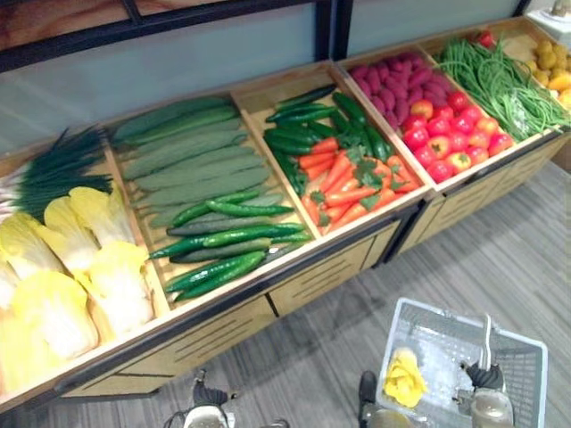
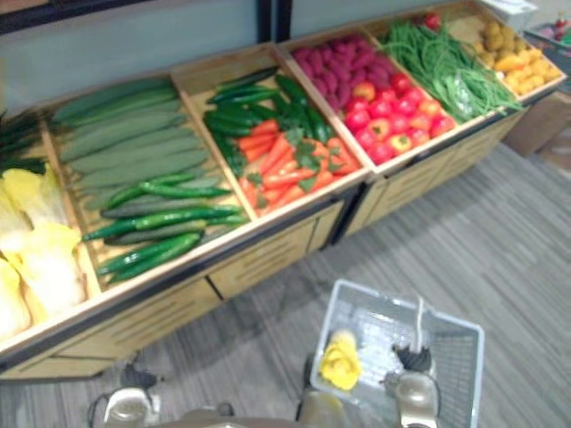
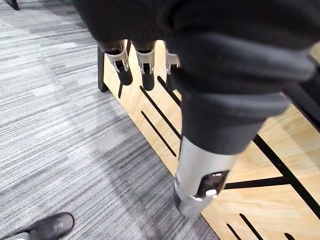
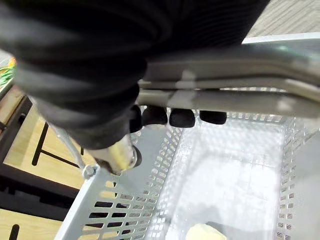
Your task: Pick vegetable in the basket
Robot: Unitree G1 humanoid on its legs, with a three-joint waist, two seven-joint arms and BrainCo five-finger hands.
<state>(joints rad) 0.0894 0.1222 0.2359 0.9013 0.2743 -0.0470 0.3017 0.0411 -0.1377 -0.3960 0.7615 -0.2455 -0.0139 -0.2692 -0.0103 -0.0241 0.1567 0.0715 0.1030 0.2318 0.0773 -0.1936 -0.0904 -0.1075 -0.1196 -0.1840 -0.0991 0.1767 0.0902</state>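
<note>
Grey striped flooring [image 1: 500, 267] covers the near ground. At 5 o'clock is a pale mesh basket [image 1: 522, 374]. The right robot hand [image 4: 181, 118] is closed round the raised handle [image 4: 240, 97]. One yellow leafy vegetable [image 1: 403, 376] lies inside the basket, at its near left side. At 7 o'clock the left robot hand [image 3: 215, 65] hangs beside the slatted wooden front of the worktop [image 1: 232, 334]. Its fingers [image 3: 124, 62] are straight and hold nothing.

Beyond, the worktop is divided into compartments:
- Yellow cabbages [image 1: 53, 312] at 9 o'clock.
- Dark cucumbers [image 1: 223, 241] near the centre, just beside the cabbages.
- Carrots [image 1: 343, 187] at 12 o'clock.
- Red tomatoes [image 1: 446, 134] at 1 o'clock.
- Green beans [image 1: 500, 80] at 2 o'clock.
</note>
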